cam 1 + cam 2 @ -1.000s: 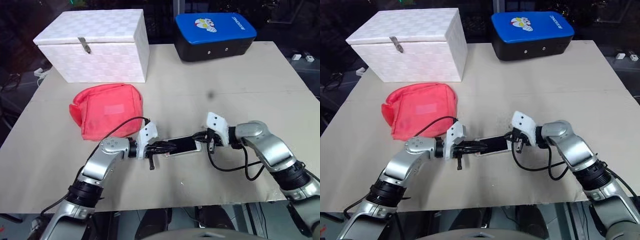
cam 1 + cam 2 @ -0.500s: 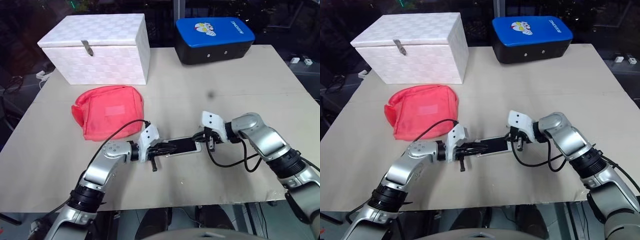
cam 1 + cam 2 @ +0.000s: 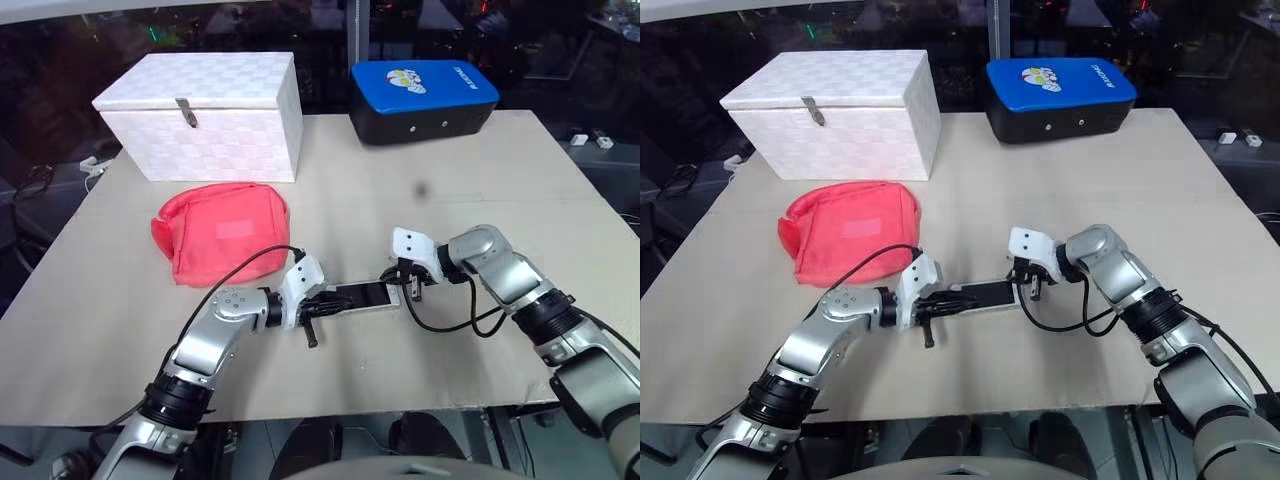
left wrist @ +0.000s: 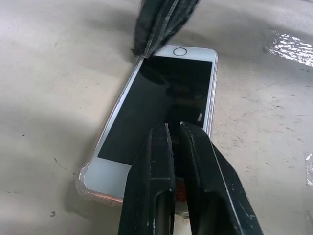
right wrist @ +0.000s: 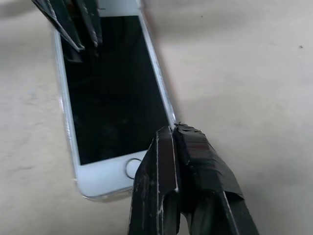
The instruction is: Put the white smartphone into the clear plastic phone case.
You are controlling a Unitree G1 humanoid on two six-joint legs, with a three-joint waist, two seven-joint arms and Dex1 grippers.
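The white smartphone (image 3: 365,296) lies flat and screen up on the beige table (image 3: 450,200), between my two grippers. A clear plastic phone case (image 4: 86,179) rims it; glinting transparent edges run along its side and corner. My left gripper (image 4: 174,128) is shut, its tips resting on the dark screen near one end. At the home-button end my right gripper (image 5: 173,129) is shut too, its tips touching the phone's corner edge. From the head, the left gripper (image 3: 322,303) and right gripper (image 3: 405,290) point at each other along the phone.
A red pouch (image 3: 225,235) lies left of the phone and farther back. Behind it stands a white latched box (image 3: 205,110), and a blue-topped black case (image 3: 425,90) sits at the far right. The table's front edge runs close below both arms.
The right gripper has sunk toward the table at the phone's home-button end. The left gripper and phone kept their place. The head camera has shifted.
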